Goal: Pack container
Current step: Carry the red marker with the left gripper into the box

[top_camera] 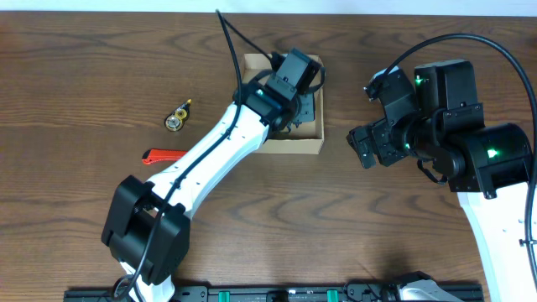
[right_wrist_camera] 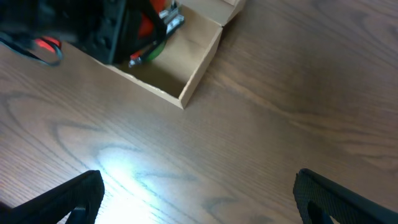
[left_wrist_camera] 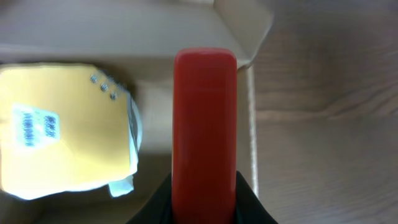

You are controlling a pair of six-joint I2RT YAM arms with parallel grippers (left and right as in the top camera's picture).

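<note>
The container (top_camera: pixel 289 147) is a tan cardboard box, open, at the table's far middle. My left gripper (top_camera: pixel 295 105) is above it, shut on a long red object (left_wrist_camera: pixel 204 124) that stands between the jaws (left_wrist_camera: pixel 204 202) above the box floor. A yellow packet with a barcode label (left_wrist_camera: pixel 62 134) lies in the box to the left of the red object. The box also shows in the left wrist view (left_wrist_camera: pixel 245 37) and the right wrist view (right_wrist_camera: pixel 202 62). My right gripper (top_camera: pixel 365 147) is open and empty above bare table, right of the box; its fingers frame the wood (right_wrist_camera: pixel 199 193).
A small gold and black item (top_camera: pixel 177 117) and a red tool (top_camera: pixel 159 155) lie on the table left of the box. The left arm stretches diagonally from the front left to the box. The tabletop is dark wood.
</note>
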